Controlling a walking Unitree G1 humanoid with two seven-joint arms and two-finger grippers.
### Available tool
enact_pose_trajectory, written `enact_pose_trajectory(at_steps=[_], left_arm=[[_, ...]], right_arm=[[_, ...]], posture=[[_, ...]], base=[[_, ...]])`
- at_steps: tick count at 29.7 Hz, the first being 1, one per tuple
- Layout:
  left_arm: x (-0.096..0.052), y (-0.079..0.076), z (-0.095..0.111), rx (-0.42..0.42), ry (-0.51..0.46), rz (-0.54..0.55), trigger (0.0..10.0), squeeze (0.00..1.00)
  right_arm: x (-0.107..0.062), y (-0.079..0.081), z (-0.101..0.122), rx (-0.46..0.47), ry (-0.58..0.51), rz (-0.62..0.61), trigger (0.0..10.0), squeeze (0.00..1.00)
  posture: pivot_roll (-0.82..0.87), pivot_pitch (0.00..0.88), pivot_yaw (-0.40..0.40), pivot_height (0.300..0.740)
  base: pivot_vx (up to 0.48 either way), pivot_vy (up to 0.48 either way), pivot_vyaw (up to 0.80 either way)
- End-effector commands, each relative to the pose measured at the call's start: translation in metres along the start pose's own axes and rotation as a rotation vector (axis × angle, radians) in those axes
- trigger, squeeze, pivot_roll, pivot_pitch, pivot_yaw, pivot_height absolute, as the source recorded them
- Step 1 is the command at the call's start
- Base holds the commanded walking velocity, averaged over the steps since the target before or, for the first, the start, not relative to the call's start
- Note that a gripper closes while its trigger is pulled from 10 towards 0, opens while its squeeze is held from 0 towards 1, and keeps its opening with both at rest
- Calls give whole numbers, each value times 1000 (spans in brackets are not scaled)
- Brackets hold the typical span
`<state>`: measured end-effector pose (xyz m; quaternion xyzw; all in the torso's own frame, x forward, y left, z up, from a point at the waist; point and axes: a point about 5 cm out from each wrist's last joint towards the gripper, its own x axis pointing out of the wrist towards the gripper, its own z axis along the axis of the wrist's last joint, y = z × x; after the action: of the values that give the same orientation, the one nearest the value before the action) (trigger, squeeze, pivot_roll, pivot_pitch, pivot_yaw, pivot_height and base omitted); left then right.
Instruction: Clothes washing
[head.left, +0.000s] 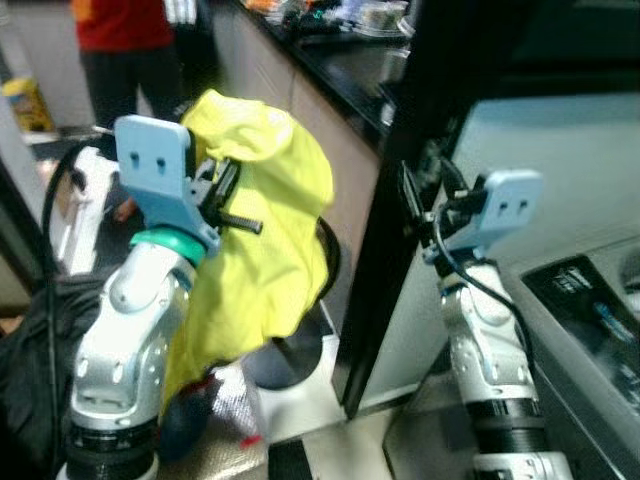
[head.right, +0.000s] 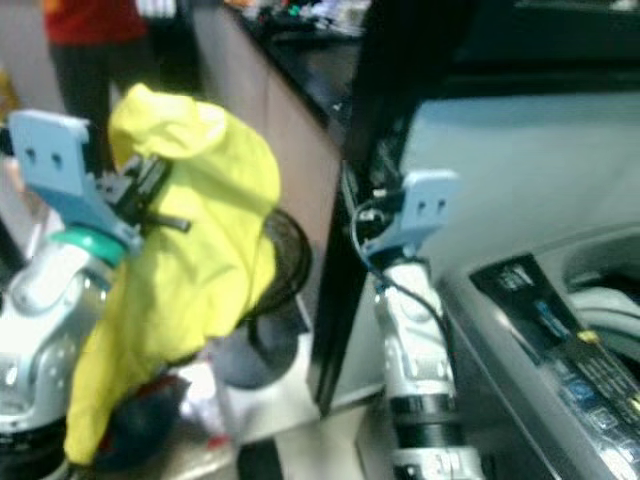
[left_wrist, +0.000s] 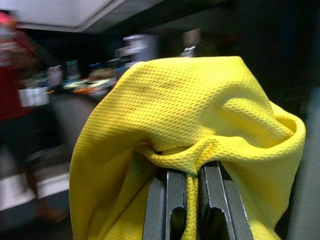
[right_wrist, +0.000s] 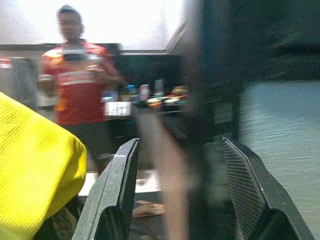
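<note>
Washing machine (head.right: 560, 330) at 4 o'clock, top edge just beside right arm. Yellow garment (head.left: 265, 230) hangs at 10 o'clock – pinched in left gripper (left_wrist: 192, 172), raised. Right gripper (right_wrist: 182, 195) fingers spread, empty – dark panel edge ahead.

Silver arms, pale-blue wrist mounts, black cables, seemingly a green collar

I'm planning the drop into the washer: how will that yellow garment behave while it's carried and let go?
Probably floppy: the yellow garment drapes over the left gripper and hangs down in loose folds. Likely light, since a pinch of fabric between the fingers holds it all up. Its open mesh weave may snag on the fingers at release. The right gripper is open.
</note>
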<state>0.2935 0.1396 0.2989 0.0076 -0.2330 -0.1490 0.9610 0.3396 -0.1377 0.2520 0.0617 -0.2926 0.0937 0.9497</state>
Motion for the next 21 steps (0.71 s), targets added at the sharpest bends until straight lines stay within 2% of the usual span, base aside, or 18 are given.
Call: enact_pose_trajectory(at_steps=[1,21], left_arm=[[1,-1,5,3,-30,-12,10000,0],[1,-1,3,7,-14,-16,10000,0]], right_arm=[[0,-2,0,11,6,-17,10000,0],[0,0,2,39,6,-32,10000,0]], posture=[[81,0,-9,740],[86,0,0,740]], base=[[0,0,-800],[0,0,-800]])
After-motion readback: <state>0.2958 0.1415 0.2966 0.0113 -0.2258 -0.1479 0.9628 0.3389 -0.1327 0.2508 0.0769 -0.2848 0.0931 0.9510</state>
